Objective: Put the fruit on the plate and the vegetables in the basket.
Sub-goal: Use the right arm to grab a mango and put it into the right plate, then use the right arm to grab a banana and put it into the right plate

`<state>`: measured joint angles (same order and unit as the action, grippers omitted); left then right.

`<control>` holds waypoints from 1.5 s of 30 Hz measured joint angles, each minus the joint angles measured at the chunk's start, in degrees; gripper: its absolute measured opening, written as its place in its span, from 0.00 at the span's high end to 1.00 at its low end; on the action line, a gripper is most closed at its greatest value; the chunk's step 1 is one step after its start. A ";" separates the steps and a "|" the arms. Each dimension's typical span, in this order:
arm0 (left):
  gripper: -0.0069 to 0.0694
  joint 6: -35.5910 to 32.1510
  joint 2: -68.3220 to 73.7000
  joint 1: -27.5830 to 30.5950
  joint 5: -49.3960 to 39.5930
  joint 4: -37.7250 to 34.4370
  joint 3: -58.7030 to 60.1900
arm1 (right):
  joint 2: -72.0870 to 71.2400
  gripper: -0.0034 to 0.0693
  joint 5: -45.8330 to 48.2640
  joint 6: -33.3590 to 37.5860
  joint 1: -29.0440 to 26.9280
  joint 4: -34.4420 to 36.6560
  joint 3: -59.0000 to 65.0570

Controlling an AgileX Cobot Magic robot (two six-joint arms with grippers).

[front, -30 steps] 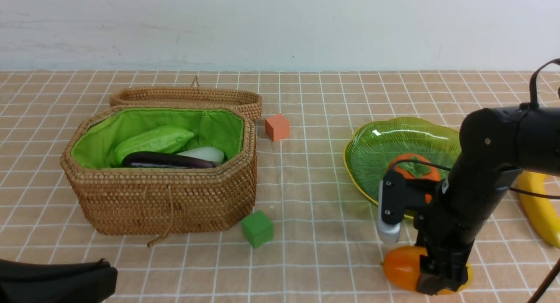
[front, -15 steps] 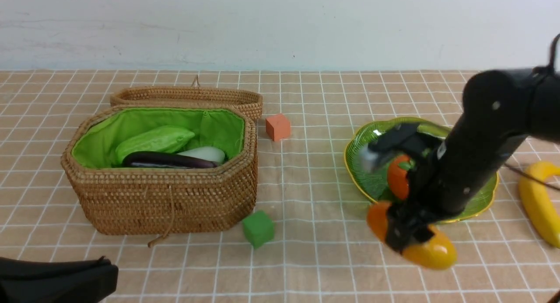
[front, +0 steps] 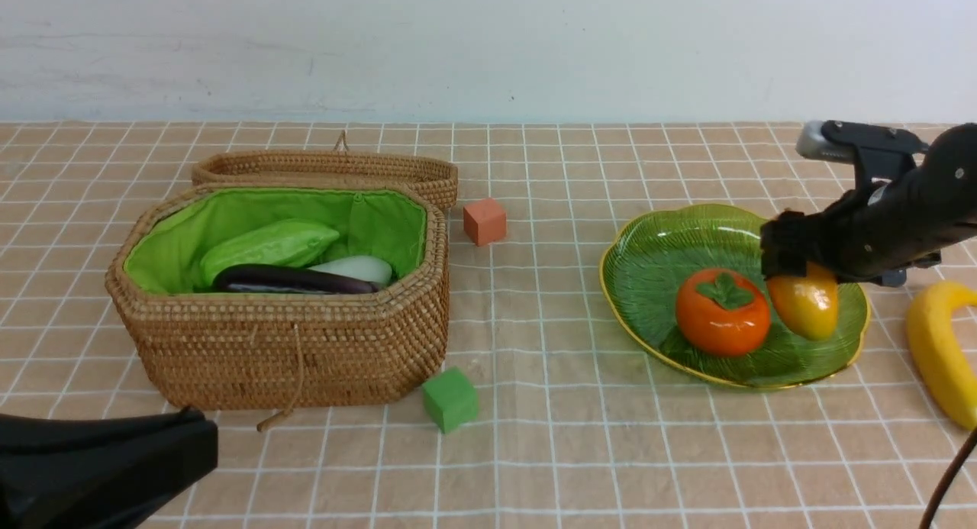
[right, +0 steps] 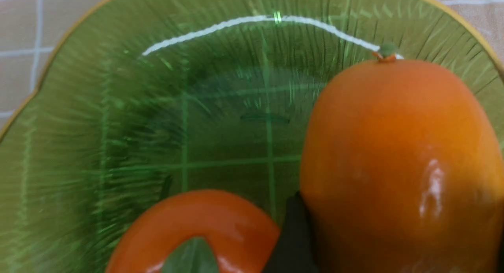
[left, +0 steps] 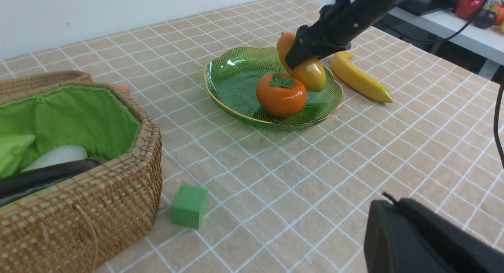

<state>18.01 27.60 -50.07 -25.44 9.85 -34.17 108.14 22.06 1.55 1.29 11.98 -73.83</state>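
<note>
– The basket [front: 290,346] stands toward the left edge of the table [front: 549,453]. It is brown woven wicker, a long octagon, with its lid [front: 328,170] lying open behind it and a bright green fabric lining [front: 229,216].
– And inside?
– A pale green ridged gourd [front: 267,246], a glossy dark purple eggplant [front: 294,279] and a smooth white radish [front: 355,268], packed close together. The left gripper [front: 183,456] is raised at the near left corner, closed.
– In the middle?
– A matte orange cube [front: 484,221] is just beside the lid's right end. A green cube [front: 449,398] is by the basket's near right corner.
– The fruit?
– The plate [front: 656,246], translucent ribbed green with a wavy outline and gold rim, lies toward the right edge. A round orange persimmon [front: 722,314] with a leaf cap sits in it. The right gripper [front: 798,281] clamps the glossy orange-yellow mango [front: 807,311] over the plate, just beside the persimmon. I cannot tell whether the mango touches the dish. The curved yellow banana [front: 935,353] lies outside, near the right edge.
– The surface?
– A beige tablecloth [front: 580,170] gridded in white, with a plain pale wall [front: 488,48] behind.
</note>
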 joint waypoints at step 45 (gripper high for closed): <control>0.90 0.00 0.00 0.00 0.99 0.00 0.00 | 4.97 0.52 14.41 -11.27 -12.08 -18.70 -0.66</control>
<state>18.01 27.60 -50.07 -24.45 9.85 -34.17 113.11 36.47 -9.72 -10.79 -6.72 -74.49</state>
